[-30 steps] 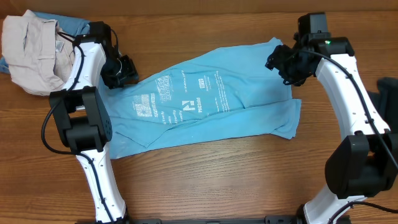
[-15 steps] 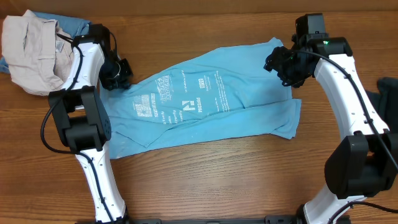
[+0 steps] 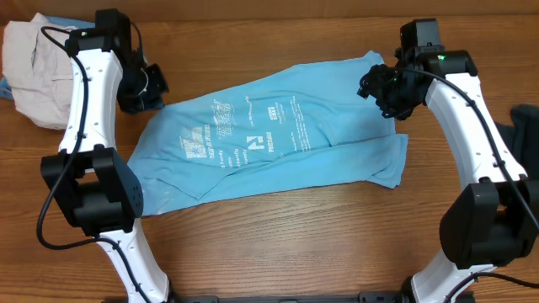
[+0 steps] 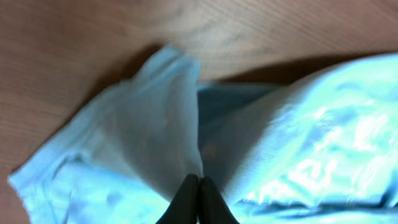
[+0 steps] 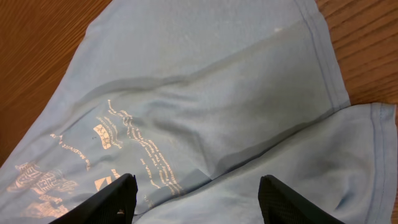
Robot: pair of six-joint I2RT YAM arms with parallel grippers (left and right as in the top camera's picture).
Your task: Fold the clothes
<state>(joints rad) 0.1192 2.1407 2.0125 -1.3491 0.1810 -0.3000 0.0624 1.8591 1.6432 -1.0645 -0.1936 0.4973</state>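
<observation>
Sky-blue T-shirt (image 3: 278, 139) lies spread on the tabletop (image 3: 295, 244) between both hands. The left hand (image 4: 197, 199) has just clamped onto the edge at its fingertips and tugged it outward, so I'd say it's flattening before folding. The right hand (image 3: 381, 88) hangs released above the corner beneath it.

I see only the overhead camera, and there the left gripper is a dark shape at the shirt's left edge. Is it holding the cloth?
Observer: Yes. The left wrist camera shows the left gripper shut, pinching a raised fold of the T-shirt.
Operator: And the right gripper, does it hold something?
Observer: No. The right wrist camera shows the right gripper open over the T-shirt, with flat cloth under it and nothing pinched.
</observation>
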